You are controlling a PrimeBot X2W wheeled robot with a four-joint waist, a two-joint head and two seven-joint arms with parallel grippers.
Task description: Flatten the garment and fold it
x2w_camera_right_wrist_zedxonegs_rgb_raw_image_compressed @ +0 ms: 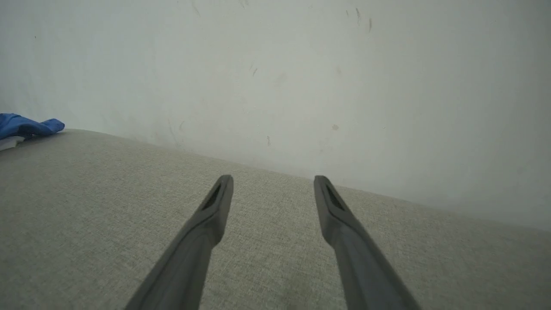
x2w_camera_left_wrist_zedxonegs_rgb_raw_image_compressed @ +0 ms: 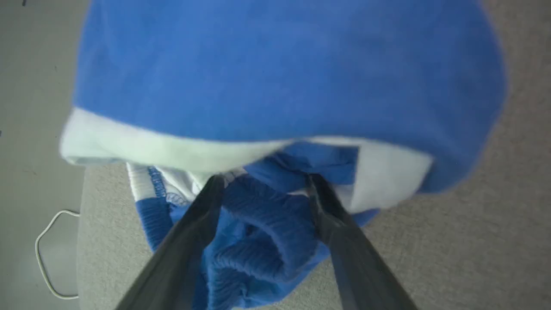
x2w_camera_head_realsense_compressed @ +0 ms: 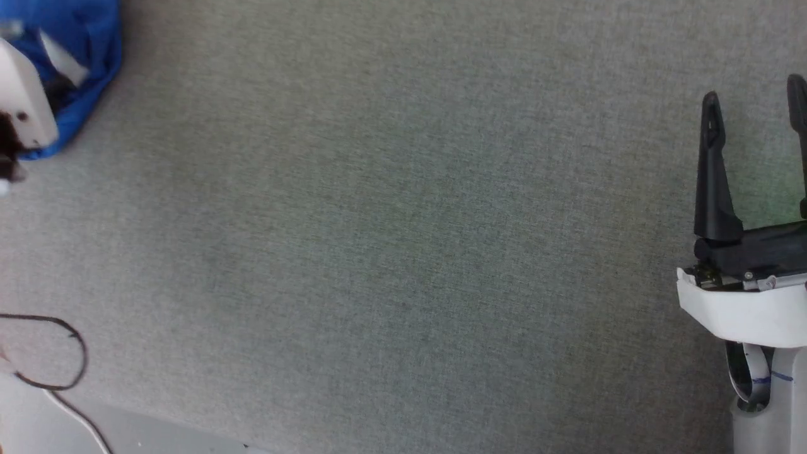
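Head view: see shorts (x2w_camera_head_realsense_compressed: 88, 38) heaped at far-left corner of desk (x2w_camera_head_realsense_compressed: 403, 252), partly under left forearm (x2w_camera_head_realsense_compressed: 22, 94). Right claw (x2w_camera_head_realsense_compressed: 754, 88) spread, parked over bare desk at right. Probably idle, kept clear of the work.

Left wrist view: left claw (x2w_camera_left_wrist_zedxonegs_rgb_raw_image_compressed: 263, 178) spread, straddling ribbed waistband (x2w_camera_left_wrist_zedxonegs_rgb_raw_image_compressed: 267, 232). Looks lined up for a pinch, not closed on it yet. Bright blue, white stripe (x2w_camera_left_wrist_zedxonegs_rgb_raw_image_compressed: 172, 150) flopped over, all crumpled, nothing flat.

Right wrist view: right claw (x2w_camera_right_wrist_zedxonegs_rgb_raw_image_compressed: 273, 178) spread above bare desk, wall (x2w_camera_right_wrist_zedxonegs_rgb_raw_image_compressed: 301, 86) behind. Shorts (x2w_camera_right_wrist_zedxonegs_rgb_raw_image_compressed: 26, 125) well apart at left edge. Judging flattening not started.
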